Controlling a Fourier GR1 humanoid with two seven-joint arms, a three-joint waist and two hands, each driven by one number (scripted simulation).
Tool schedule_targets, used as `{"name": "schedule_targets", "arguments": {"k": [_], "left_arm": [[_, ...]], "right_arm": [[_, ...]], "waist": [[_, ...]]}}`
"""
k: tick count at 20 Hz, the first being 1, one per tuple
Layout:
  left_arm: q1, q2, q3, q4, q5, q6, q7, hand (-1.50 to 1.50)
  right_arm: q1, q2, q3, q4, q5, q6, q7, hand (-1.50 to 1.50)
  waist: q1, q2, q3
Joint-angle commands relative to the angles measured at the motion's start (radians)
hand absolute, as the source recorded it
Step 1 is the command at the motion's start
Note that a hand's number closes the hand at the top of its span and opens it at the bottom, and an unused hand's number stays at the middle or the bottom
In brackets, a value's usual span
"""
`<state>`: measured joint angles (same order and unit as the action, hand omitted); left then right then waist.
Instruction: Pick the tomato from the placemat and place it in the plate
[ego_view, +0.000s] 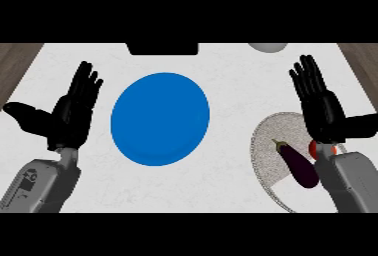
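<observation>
Currently, head view: tomato (314, 148) shows only as a small red sliver, mostly hidden behind the right hand (322, 107), sitting on the grey speckled placemat (269, 150) just beside a dark purple eggplant (297, 165). Blue plate (159, 118) sits mid-counter, well apart. Right hand's fingers straight, pressed together; left hand (70, 112) open, fingers up, thumb out.

Both my hands are matte black all over, palms broad, fingers long and slim with a thicker thumb: my left hand (66, 112) and my right hand (325, 107). Each sits on a boxy light-grey forearm with rounded edges; the left forearm (37, 187) carries small dark markings on its casing.
</observation>
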<state>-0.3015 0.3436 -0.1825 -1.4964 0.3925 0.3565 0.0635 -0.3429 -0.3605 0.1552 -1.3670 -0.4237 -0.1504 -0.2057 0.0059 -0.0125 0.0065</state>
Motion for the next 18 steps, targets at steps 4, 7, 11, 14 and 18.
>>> {"name": "schedule_targets", "arguments": {"k": [4, 7, 11, 14, 18], "left_arm": [[-0.021, 0.138, 0.019, -0.039, -0.060, -0.088, -0.023, 0.00], [-0.002, 0.147, -0.016, -0.036, -0.093, -0.087, -0.020, 0.00], [-0.025, 0.181, 0.004, -0.061, -0.088, -0.144, -0.010, 0.00], [0.021, 0.172, 0.008, -0.062, -0.086, -0.151, -0.043, 0.00], [0.008, 0.191, 0.040, -0.017, -0.082, -0.205, -0.063, 0.00]], "right_arm": [[0.004, -0.014, 0.122, -0.127, -0.101, 0.397, -0.085, 1.50], [-0.076, -0.299, 0.128, -0.110, 0.264, 0.294, -0.061, 1.50], [0.171, -0.139, 0.231, -0.015, 0.336, 0.234, -0.265, 1.50], [0.270, -0.079, 0.149, -0.010, 0.118, 0.324, -0.366, -1.50], [0.334, -0.086, 0.085, 0.025, 0.038, 0.453, -0.528, -1.50]], "waist": [[0.004, 0.007, -0.003], [-0.028, -0.029, -0.028], [-0.010, 0.014, -0.005], [-0.015, 0.013, -0.005], [-0.018, 0.014, -0.006]]}}
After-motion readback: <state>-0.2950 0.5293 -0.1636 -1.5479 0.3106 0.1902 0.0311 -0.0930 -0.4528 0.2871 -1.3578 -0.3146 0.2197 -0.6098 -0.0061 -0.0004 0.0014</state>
